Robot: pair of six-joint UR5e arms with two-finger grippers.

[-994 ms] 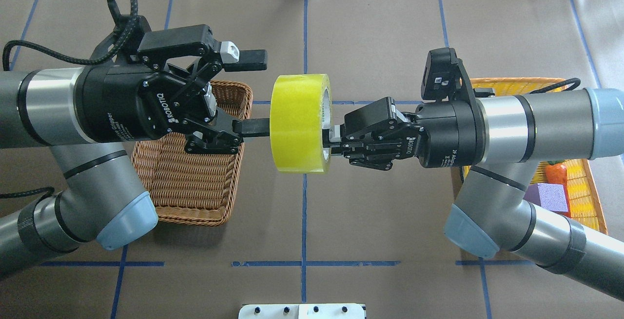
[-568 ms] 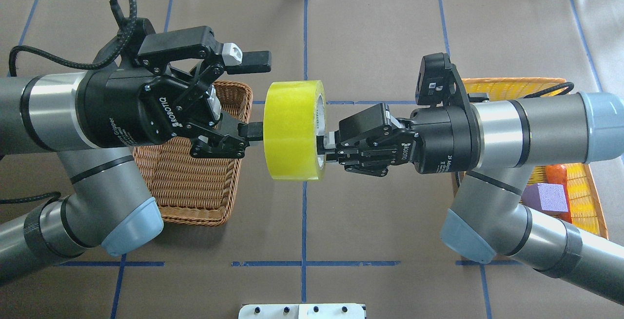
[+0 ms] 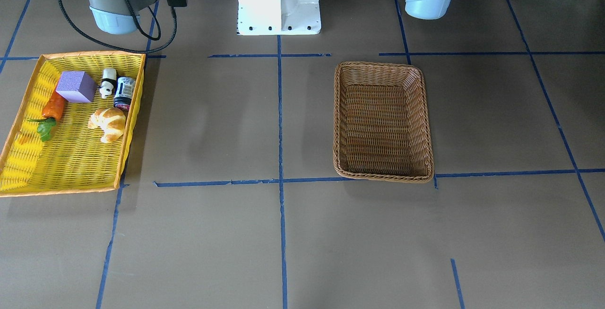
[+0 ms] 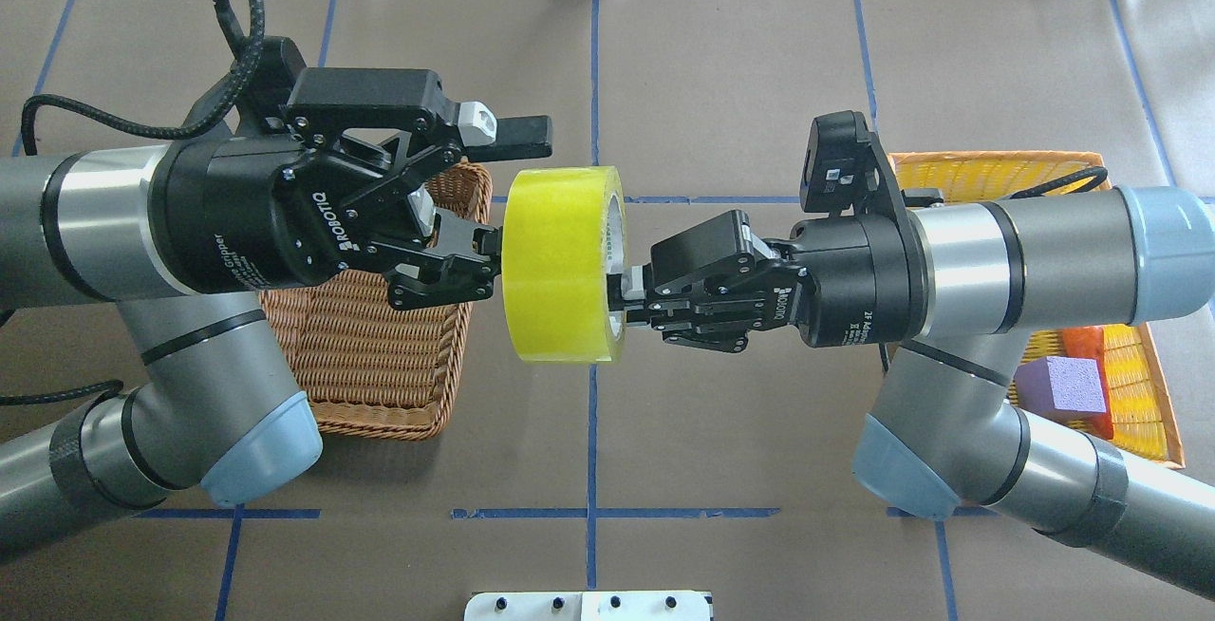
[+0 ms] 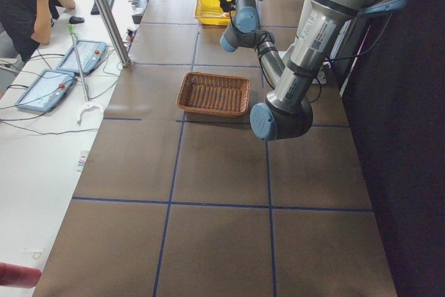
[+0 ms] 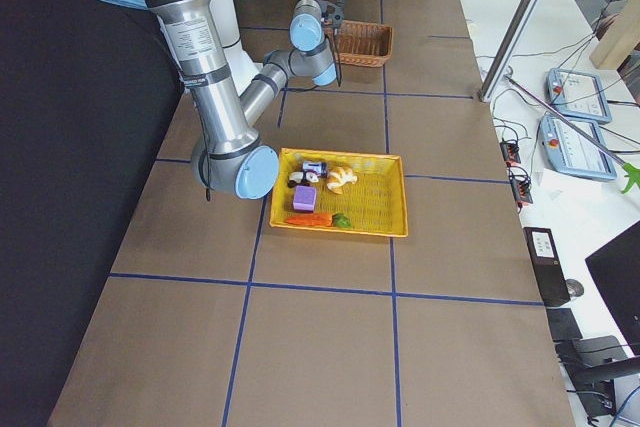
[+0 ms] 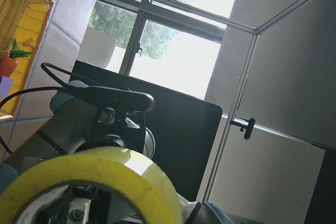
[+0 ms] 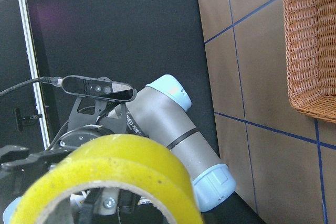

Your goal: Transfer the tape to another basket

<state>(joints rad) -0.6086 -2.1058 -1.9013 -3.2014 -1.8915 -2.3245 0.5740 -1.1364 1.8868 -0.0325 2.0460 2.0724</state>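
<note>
Tape (image 4: 562, 265) hangs on edge above the tabletop (image 4: 721, 80), between the 2 baskets. The right hand (image 4: 626, 303) is clamped on its wall, 1 finger inside the core. The left hand (image 4: 519, 194) is spread apart, its lower finger inside the tape's core, over the wicker basket (image 3: 383, 70). The yellow basket (image 3: 71, 55) holds a purple block (image 3: 75, 87), carrot (image 3: 53, 107), croissant (image 3: 109, 122), panda figure (image 3: 108, 82) and small jar (image 3: 124, 92).

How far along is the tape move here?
Done: the tape is out of the yellow basket, held up in mid-air. In hand: the right gripper is shut on its rim, and the left gripper is open around it, which looks like a handover. Left: the left takes it and sets it in the wicker basket, which is empty.
</note>
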